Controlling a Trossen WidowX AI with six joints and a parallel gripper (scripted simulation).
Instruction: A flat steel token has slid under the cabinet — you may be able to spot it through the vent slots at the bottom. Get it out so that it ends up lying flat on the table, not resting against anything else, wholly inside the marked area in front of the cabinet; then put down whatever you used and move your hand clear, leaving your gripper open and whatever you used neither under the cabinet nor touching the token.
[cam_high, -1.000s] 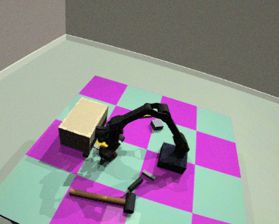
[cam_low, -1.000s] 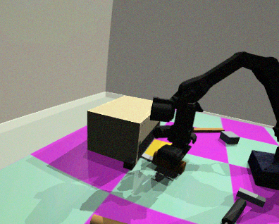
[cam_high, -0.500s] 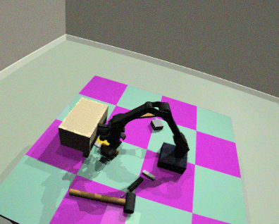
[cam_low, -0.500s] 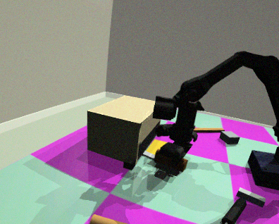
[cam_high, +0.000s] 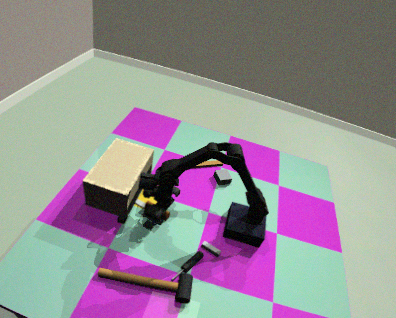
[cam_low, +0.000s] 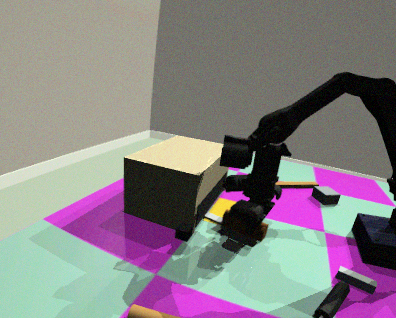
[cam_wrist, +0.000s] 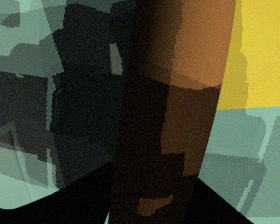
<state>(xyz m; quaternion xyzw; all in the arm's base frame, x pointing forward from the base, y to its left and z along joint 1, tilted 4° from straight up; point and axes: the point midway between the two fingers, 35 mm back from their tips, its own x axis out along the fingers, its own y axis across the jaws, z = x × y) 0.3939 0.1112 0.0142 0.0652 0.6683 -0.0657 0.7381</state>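
The beige cabinet (cam_high: 118, 166) (cam_low: 172, 156) stands left of the arm. The yellow marked area (cam_high: 149, 198) (cam_low: 225, 204) (cam_wrist: 261, 55) lies in front of it, partly hidden by the hand. My gripper (cam_high: 157, 215) (cam_low: 245, 227) (cam_wrist: 150, 177) is low over the table in front of the cabinet, shut on a brown handle (cam_low: 261, 231) (cam_wrist: 200, 50). The handle's far end is hidden. A pale flat piece (cam_high: 140, 203) (cam_low: 214, 218) shows at the yellow area's edge beside the hand; I cannot tell whether it is the token or part of the held tool.
A hammer (cam_high: 137, 280) and a screwdriver (cam_high: 193, 261) (cam_low: 332, 300) lie on the near side. A light grey bar (cam_high: 211, 248) (cam_low: 356, 279) lies by the screwdriver. A grey block (cam_high: 223, 177) (cam_low: 326, 195) and a wooden piece (cam_high: 210, 163) (cam_low: 299, 185) lie beyond the arm.
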